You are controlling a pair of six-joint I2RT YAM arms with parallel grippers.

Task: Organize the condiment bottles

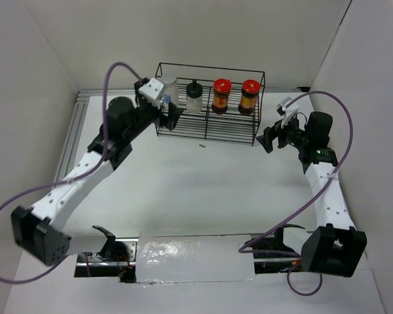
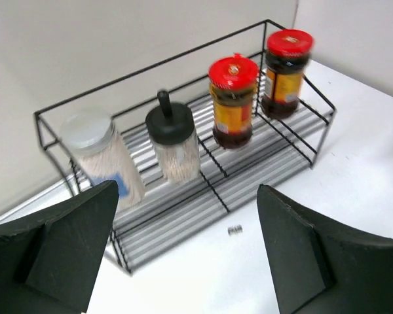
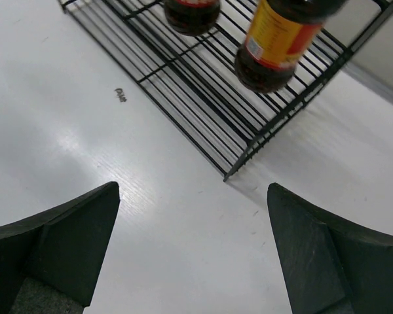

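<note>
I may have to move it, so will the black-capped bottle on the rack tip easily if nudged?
Probably: the black-capped bottle stands tall and narrow on the thin bars of the wire rack. It seems filled with white grains. Its smooth clear wall may slip.

From my end the white table point(image 1: 203, 190) is wide open mid-way. At its far edge sits a black wire rack point(image 1: 206, 127), open-fronted, with four small capped bottles point(image 1: 221, 97) lining its back.

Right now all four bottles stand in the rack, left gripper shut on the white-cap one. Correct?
No. All four stand in the rack, but the left gripper is open, clear of the white-cap bottle; left wrist view shows it.
</note>
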